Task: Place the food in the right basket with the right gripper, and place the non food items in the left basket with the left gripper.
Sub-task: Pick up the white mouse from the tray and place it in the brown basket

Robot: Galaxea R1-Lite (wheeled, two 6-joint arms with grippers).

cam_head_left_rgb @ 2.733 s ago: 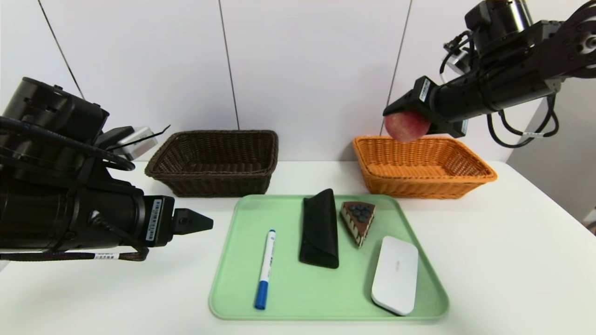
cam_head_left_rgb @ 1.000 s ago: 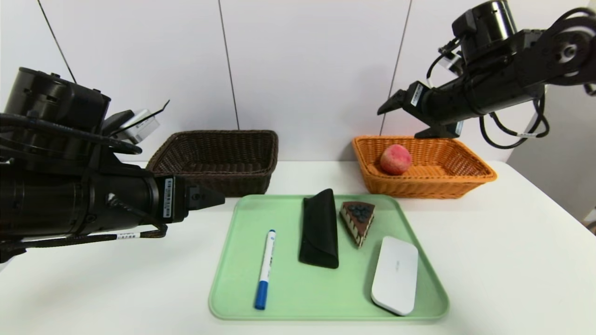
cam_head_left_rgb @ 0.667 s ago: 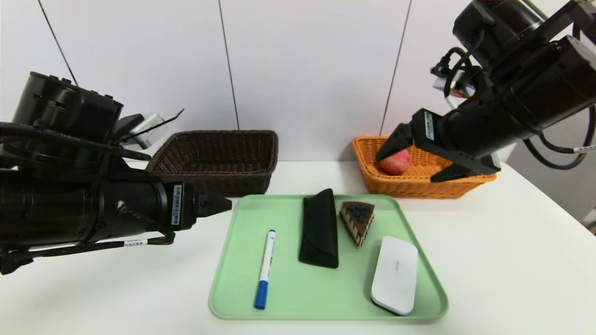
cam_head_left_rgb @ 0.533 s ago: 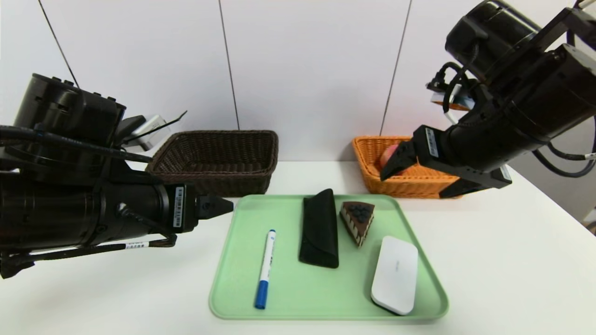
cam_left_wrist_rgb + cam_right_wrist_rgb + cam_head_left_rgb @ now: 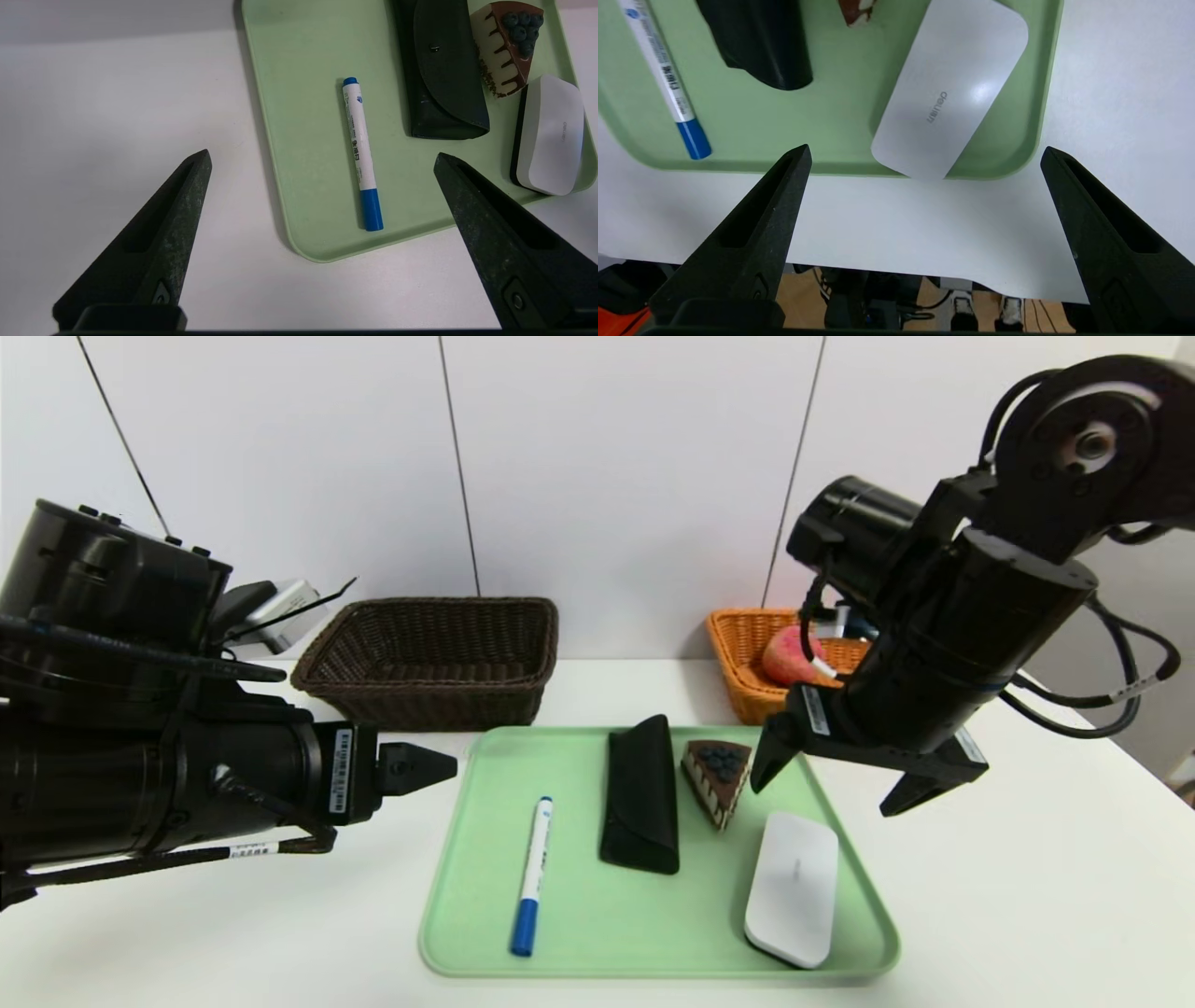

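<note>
Cake slice [image 5: 717, 779] is the food left on the green tray [image 5: 579, 933], and the near-to-far order decides the reach: nearest lies the white case [image 5: 792, 887], then the slice with its point toward the robot, beyond it the peach [image 5: 792, 656] in the orange basket [image 5: 747, 644]. Right hand [image 5: 826, 789], released and pointing down with fingers spread wide, hangs over the white case, so a shift forward and to the left should centre it on the slice. Left hand [image 5: 415, 768], also released, waits well off at the tray's left edge.
</note>
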